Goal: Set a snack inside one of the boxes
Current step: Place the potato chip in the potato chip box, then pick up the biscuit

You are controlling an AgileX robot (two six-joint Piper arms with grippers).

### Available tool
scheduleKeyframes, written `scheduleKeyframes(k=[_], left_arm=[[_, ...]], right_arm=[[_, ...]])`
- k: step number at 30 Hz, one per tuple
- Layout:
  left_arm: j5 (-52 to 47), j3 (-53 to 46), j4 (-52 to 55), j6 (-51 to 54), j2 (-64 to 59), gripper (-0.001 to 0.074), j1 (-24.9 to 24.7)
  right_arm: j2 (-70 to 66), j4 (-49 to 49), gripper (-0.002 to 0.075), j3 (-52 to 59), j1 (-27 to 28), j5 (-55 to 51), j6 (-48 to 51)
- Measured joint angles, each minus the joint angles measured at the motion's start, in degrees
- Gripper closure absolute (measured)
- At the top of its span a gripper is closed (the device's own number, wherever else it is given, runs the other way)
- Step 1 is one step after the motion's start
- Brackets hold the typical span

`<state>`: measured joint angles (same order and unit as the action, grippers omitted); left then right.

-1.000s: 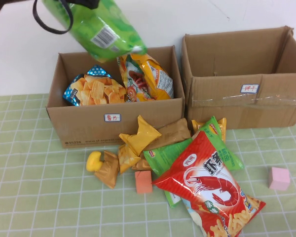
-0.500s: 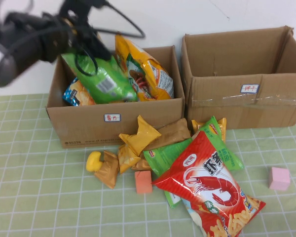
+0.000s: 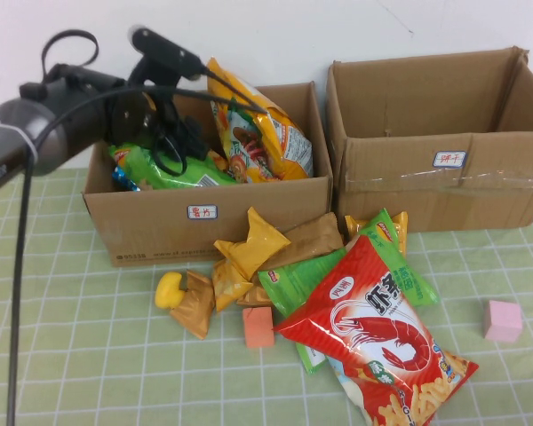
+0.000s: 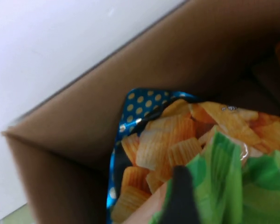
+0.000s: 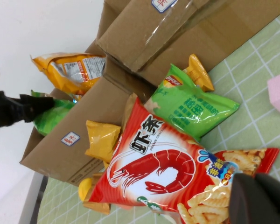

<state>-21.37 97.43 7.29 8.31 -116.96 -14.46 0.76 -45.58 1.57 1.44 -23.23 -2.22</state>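
My left gripper (image 3: 173, 146) is down inside the left cardboard box (image 3: 160, 217), shut on a green snack bag (image 3: 164, 169). The bag lies low in the box on top of a blue and orange chip bag (image 4: 177, 135). One black finger (image 4: 179, 198) presses against the green bag (image 4: 233, 186) in the left wrist view. An orange-yellow bag (image 3: 258, 133) leans in the same box. My right gripper (image 5: 263, 200) does not show in the high view. Its dark fingers are together, above a red shrimp-cracker bag (image 5: 149, 163).
The right box (image 3: 426, 177) stands open beside the left one. A pile of snacks lies in front: the red shrimp bag (image 3: 373, 324), a green bag (image 3: 400, 257), yellow packets (image 3: 249, 244). An orange cube (image 3: 258, 327), a pink cube (image 3: 502, 319) and a yellow toy (image 3: 169, 290) lie nearby.
My left arm has come down from above the left box with the green bag. The bag now rests inside the box over the chip bag.
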Motion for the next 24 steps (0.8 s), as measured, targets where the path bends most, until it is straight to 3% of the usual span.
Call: scheduleKeyframes(k=[3, 8, 10, 15, 17, 24], left_arm=[[-0.9, 0.0, -0.1, -0.6, 3.1, 0.0188, 0.0], [-2.9, 0.0, 0.2, -0.6, 13.1, 0.0190, 0.0], [-5.6, 0.0, 1.1, -0.6, 17.7, 0.0258, 0.0], [-10.7, -5.0, 2.9, -0.5, 30.3, 0.0596, 0.0], [-11.0, -10.0, 2.8, -0.4, 36.0, 0.0670, 0.0], [-8.6, -34.4, -1.9, -0.4, 54.3, 0.0731, 0.0]], right_arm=[[0.0, -0.1, 0.0728, 0.0, 0.0, -0.1, 0.0], [0.0, -1.6, 0.0728, 0.0, 0.0, -0.2, 1.7], [0.0, -2.9, 0.0728, 0.0, 0.0, -0.2, 3.7], [0.0, -7.3, 0.0728, -0.7, 0.0, -2.1, 13.1], [0.0, -7.3, 0.0728, -3.0, 0.0, -3.4, 17.0], [-8.9, -2.6, 0.0728, -15.5, 0.0, -4.6, 33.1]])
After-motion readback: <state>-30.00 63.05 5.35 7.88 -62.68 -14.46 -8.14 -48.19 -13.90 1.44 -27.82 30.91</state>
